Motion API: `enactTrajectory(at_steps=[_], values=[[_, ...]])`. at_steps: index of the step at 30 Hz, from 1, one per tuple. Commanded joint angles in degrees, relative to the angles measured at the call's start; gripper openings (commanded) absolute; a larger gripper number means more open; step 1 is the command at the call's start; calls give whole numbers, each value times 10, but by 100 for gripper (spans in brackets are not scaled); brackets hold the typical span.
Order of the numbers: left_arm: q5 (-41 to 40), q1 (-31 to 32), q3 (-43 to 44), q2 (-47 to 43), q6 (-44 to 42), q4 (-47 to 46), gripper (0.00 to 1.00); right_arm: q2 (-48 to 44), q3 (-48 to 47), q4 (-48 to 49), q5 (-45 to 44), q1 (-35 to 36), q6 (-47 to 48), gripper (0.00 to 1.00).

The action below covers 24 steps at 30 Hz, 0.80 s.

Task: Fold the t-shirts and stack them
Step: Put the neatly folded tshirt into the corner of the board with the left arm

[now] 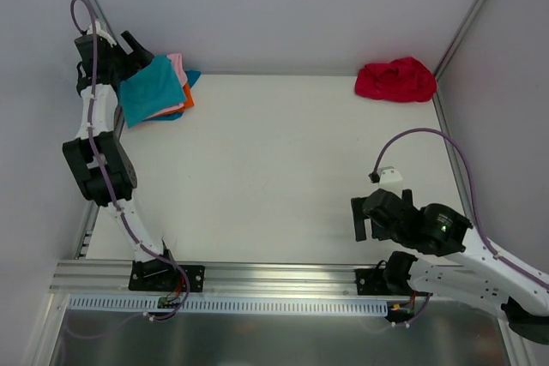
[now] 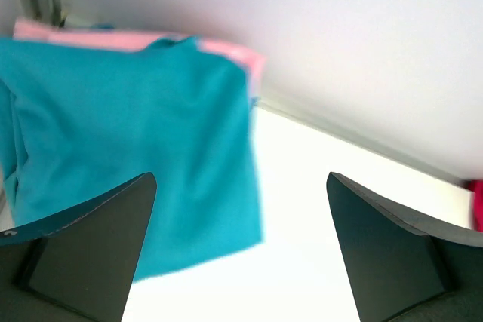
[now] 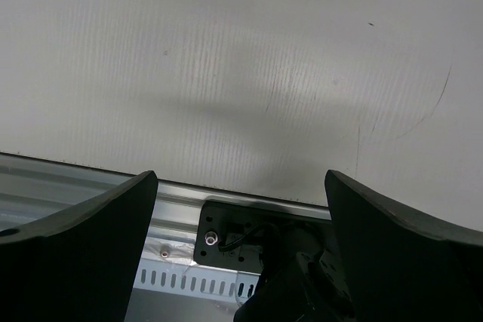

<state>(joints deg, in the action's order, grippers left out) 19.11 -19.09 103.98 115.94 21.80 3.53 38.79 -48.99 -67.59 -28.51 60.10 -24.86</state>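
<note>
The teal shirt [image 1: 153, 90] tops the folded stack [image 1: 186, 99] in the far-left corner; the left pincer [image 2: 240, 179] hovers over it, jaws wide, empty; the right pincer [image 3: 240, 175], equally wide and empty, hangs low by the near rail [image 1: 257, 276]. The red shirt [image 1: 396, 80] is probably next; crumpled against the far-right walls [image 1: 300, 6], it needs dragging to mid-table [image 1: 274, 152], where there is room to spread it.

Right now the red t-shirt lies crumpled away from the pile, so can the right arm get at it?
Probably yes: only bare table lies between the red t-shirt in the far right corner and the right arm, whose fingers stand open and empty. It looks a long stretch.
</note>
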Motion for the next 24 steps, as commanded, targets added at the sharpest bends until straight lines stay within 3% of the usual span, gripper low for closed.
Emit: enactTrajectory(at_steps=[1, 5, 10, 14, 17, 18, 19, 22, 24], values=[[28, 37, -107, -169, 7, -91, 99, -13, -18, -10, -22, -1, -11, 100], [15, 97, -251, -342, -33, -115, 99, -34, -19, -10, -32, -2, -17, 99], [-28, 189, -347, -482, -102, -29, 99, -68, -26, -3, -44, -2, -12, 100], [-41, 244, -461, -605, -104, 28, 99, -80, -90, -3, -129, -2, 26, 100], [-38, 250, -533, -656, -99, 45, 99, -58, -168, 34, -238, -2, 121, 99], [-37, 251, -542, -678, -99, 66, 99, -51, -175, 88, -260, -1, 160, 99], [-36, 252, -556, -689, -99, 74, 99, -44, -176, 127, -296, -2, 246, 100], [-22, 252, -581, -725, -99, 79, 99, -8, -163, 255, -300, -6, 382, 99], [-17, 252, -580, -732, -108, 93, 99, 29, -161, 302, -274, -31, 411, 99]])
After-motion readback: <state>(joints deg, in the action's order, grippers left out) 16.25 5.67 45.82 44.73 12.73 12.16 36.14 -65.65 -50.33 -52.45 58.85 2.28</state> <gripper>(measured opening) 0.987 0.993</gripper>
